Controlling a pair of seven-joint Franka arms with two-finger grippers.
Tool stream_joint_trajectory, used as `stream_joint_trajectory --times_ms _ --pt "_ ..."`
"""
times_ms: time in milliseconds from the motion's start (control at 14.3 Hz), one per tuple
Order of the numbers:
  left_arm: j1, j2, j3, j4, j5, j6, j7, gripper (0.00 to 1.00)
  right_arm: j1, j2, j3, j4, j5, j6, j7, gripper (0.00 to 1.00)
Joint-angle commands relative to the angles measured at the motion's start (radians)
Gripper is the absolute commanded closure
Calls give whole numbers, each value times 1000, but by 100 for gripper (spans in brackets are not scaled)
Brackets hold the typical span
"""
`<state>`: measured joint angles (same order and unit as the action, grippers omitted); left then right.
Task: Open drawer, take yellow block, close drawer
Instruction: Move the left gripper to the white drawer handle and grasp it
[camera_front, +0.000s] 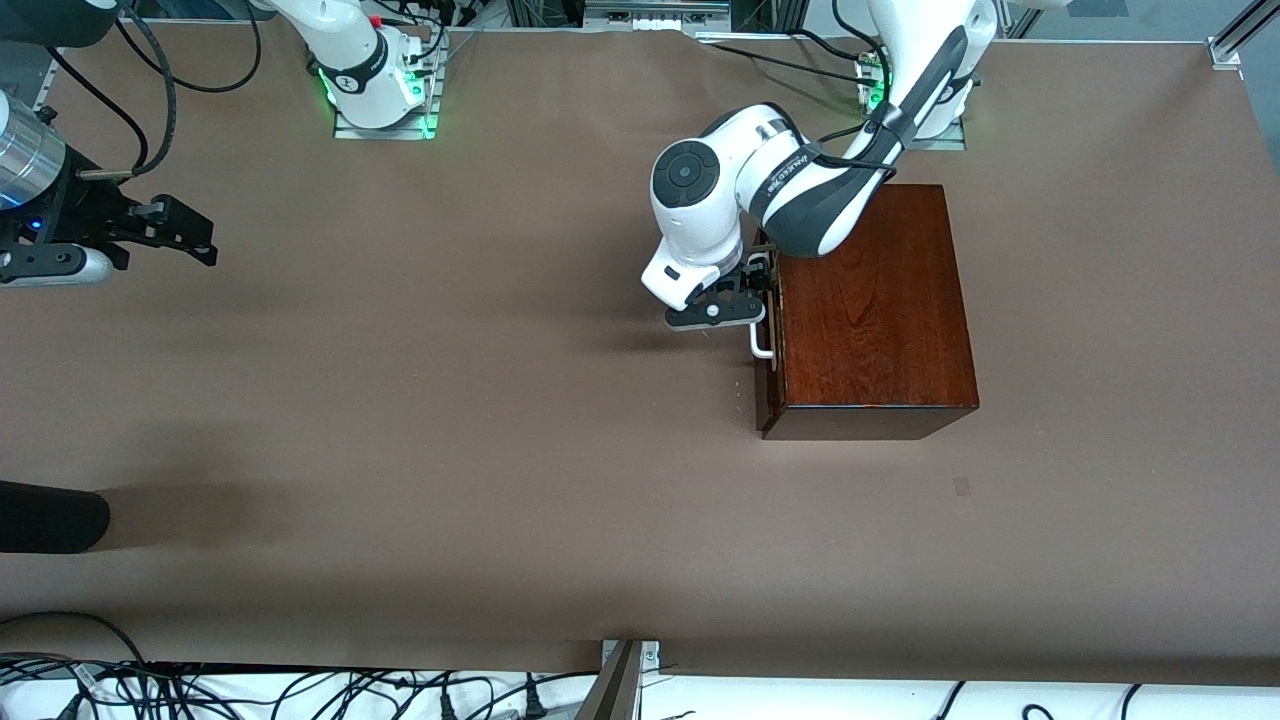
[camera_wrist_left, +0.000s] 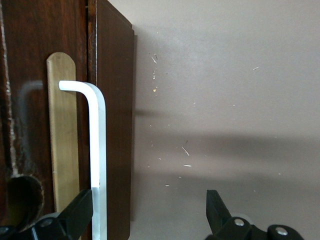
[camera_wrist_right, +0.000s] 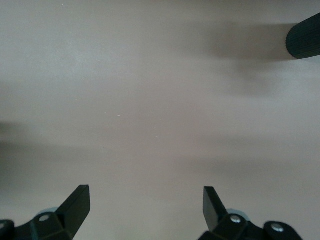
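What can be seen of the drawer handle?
The handle is a white bar with a bent end, mounted on a pale wooden strip on the drawer front, which looks shut. The left gripper is at it, open, one finger alongside the bar; contact can't be confirmed.

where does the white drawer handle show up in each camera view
Front view: the white bar handle sits on the dark box's face toward the right arm's end, just below the left gripper.
Left wrist view: handle runs upright along the drawer front.
Right wrist view: not in it.
Shared landmark: the drawer front.
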<state>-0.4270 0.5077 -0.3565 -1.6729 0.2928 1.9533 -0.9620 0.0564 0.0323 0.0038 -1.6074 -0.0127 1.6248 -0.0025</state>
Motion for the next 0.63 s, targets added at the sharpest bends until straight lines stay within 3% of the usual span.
stream_joint_trajectory --times_ms 0,559 --pt "2 -11 5 -34 55 24 -3 0 2 -17 1 -17 11 12 12 0" --pt "2 5 11 -37 55 38 -18 0 2 -15 1 -20 11 12 12 0"
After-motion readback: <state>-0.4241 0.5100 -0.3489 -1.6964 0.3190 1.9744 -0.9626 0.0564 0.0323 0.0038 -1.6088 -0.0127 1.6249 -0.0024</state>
